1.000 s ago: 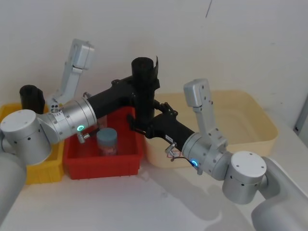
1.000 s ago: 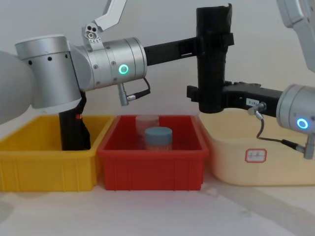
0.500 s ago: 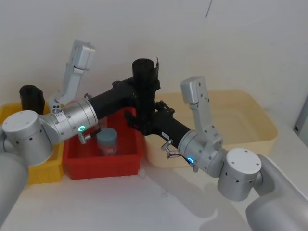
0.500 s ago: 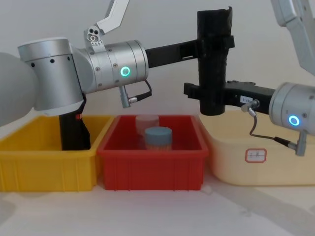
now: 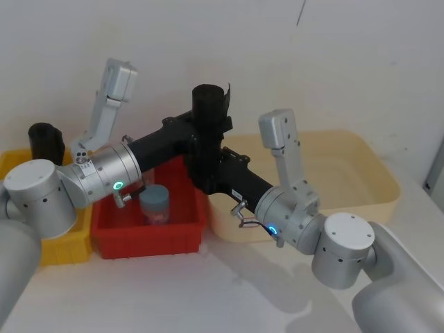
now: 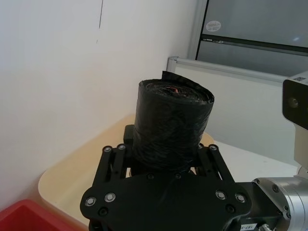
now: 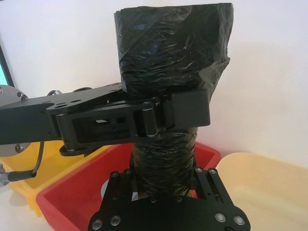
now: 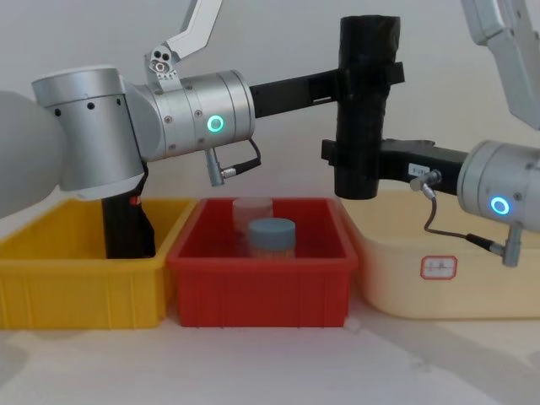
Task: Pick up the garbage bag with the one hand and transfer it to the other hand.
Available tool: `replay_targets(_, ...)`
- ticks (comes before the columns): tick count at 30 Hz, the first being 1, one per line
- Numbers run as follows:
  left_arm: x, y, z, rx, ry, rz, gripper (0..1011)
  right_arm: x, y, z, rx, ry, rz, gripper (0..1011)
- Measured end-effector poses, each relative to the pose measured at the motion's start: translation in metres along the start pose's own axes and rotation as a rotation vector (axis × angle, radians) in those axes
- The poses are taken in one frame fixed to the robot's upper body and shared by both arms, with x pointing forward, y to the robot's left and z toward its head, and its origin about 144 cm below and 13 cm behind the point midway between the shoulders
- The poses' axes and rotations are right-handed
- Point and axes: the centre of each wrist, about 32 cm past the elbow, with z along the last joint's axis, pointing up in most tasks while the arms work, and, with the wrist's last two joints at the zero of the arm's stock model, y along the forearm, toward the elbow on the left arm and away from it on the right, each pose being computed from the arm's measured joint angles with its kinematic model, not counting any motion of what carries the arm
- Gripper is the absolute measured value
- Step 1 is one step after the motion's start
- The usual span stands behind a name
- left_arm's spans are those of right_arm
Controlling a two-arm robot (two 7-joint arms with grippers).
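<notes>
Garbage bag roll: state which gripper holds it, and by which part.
The left gripper holds the garbage bag by its upper part, just below the top end. The right gripper is around its lower part; whether it grips cannot be told.

Bright diffuse light; soft shadows on table [image 5: 229, 284].
</notes>
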Motion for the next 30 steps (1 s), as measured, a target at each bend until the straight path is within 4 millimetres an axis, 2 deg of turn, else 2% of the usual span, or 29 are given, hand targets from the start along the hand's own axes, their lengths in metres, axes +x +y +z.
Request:
replay_targets(6,0.000,0.000,0.000,0.000,0.001,0.000,693,0.000,-0.001,0.000,0.002,0.000,-0.002,533)
replay_targets(9,0.000,0.000,0.000,0.000,0.001,0.000,825,-0.001,-0.003,0.001,0.004,-0.002,-0.009,533)
replay_targets(12,0.000,0.000,0.000,-0.003,-0.001,0.000,876,0.000,-0.003,0.001,0.005,-0.003,-0.015,533)
replay_targets(13,-0.001,0.001,0.000,-0.004,-0.001,0.002,933,0.000,-0.004,0.002,0.006,-0.004,-0.020,533)
replay_targets(17,-0.003,0.005,0.001,-0.009,-0.001,0.011,1001,0.003,-0.005,0.002,0.007,-0.007,-0.032,533)
replay_targets(30,-0.015,0.032,0.007,-0.046,-0.004,0.074,1001,0.017,-0.007,0.007,-0.023,0.003,-0.093,533)
